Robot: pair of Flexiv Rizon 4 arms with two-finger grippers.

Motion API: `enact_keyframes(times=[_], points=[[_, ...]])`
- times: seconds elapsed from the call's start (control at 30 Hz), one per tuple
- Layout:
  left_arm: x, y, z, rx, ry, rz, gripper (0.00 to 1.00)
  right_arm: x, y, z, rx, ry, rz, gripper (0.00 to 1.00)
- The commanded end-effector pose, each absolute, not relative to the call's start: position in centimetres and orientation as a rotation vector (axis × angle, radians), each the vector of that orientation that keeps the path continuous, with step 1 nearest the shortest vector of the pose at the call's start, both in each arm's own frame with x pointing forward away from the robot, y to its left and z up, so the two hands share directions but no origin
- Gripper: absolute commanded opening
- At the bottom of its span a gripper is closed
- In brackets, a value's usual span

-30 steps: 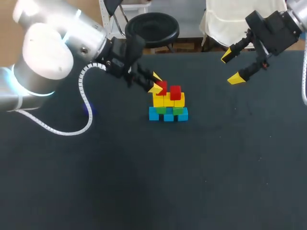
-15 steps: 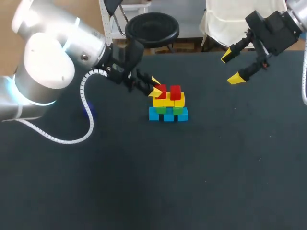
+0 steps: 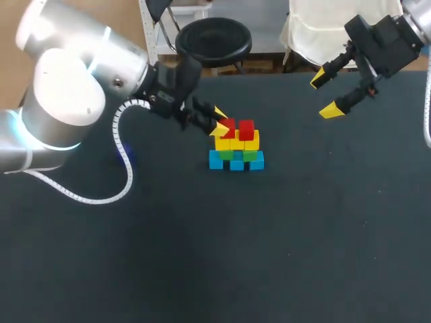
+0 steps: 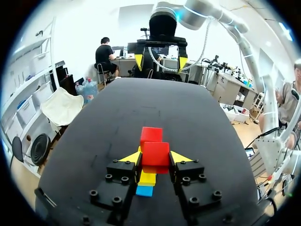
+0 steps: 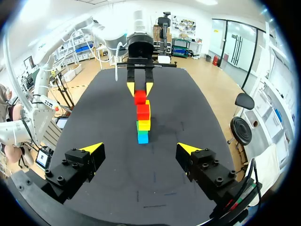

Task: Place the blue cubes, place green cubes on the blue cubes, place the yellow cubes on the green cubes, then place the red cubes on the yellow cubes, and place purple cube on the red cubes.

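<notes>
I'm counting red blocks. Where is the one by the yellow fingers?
In the head view, the red cube sits on the left end of the yellow cubes, between the fingers of the left gripper, with the other red cube just to its right.

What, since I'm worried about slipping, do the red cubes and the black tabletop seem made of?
The solid red cubes look like painted wood or hard plastic: even colour, crisp edges, a dull sheen; which one cannot be told. The black tabletop looks like a matte mat or cloth cover: no glare, faint pale scuffs.
</notes>
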State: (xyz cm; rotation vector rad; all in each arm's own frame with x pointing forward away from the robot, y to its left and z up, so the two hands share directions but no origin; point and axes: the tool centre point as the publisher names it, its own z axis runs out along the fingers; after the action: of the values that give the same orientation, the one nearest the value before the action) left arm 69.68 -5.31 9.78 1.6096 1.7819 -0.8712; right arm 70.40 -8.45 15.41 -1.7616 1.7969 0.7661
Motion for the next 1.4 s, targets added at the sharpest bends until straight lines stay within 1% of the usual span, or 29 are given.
enact_keyframes(times=[0.03, 0.57, 1.4], points=[[69.94, -5.47, 9.33, 1.612, 1.784, -0.873, 0.00, 70.37, -8.44, 15.39, -1.761, 1.797, 0.765, 1.00], [70.87, -5.62, 8.84, 1.622, 1.782, -0.874, 0.00, 70.37, -8.44, 15.39, -1.761, 1.797, 0.765, 1.00], [70.04, -5.96, 9.14, 1.627, 1.786, -0.867, 0.00, 70.37, -8.44, 15.39, -1.761, 1.797, 0.765, 1.00]])
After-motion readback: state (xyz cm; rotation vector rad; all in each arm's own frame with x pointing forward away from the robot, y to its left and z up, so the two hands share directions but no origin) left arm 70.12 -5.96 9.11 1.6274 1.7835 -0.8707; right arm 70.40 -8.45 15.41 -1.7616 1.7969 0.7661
